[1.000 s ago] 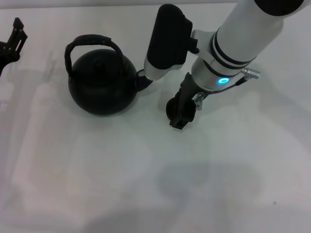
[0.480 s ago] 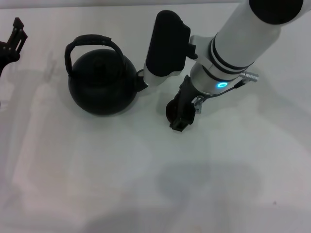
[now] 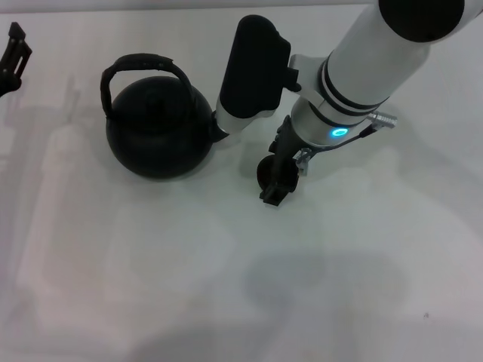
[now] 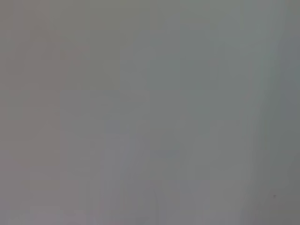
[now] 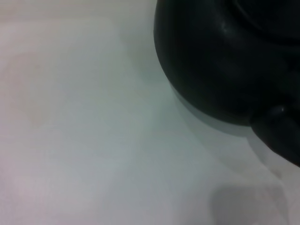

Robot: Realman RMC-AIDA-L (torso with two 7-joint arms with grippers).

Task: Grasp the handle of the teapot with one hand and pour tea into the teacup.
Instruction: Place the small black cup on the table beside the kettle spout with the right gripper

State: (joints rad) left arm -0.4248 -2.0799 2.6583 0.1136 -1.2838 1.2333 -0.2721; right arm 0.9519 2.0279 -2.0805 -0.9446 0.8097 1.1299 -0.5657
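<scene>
The matte black teapot (image 3: 157, 132) stands on the white table at centre left, its arched handle (image 3: 142, 63) upright over the lid and its spout pointing right toward my right arm. My right gripper (image 3: 276, 183) hangs low to the right of the teapot, right by the small dark teacup (image 3: 265, 169), which it mostly hides. I cannot tell whether it touches the cup. The right wrist view shows the teapot's body (image 5: 220, 61) close up. My left gripper (image 3: 14, 51) sits at the far left edge, well away from the teapot.
The white table (image 3: 226, 286) stretches bare in front of the teapot and cup. The right arm's black forearm cover (image 3: 253, 64) hangs just right of the teapot's spout. The left wrist view shows only plain grey surface.
My right arm has shifted slightly left, toward the teapot. My left gripper has pulled farther toward the left edge. The teapot has not moved.
</scene>
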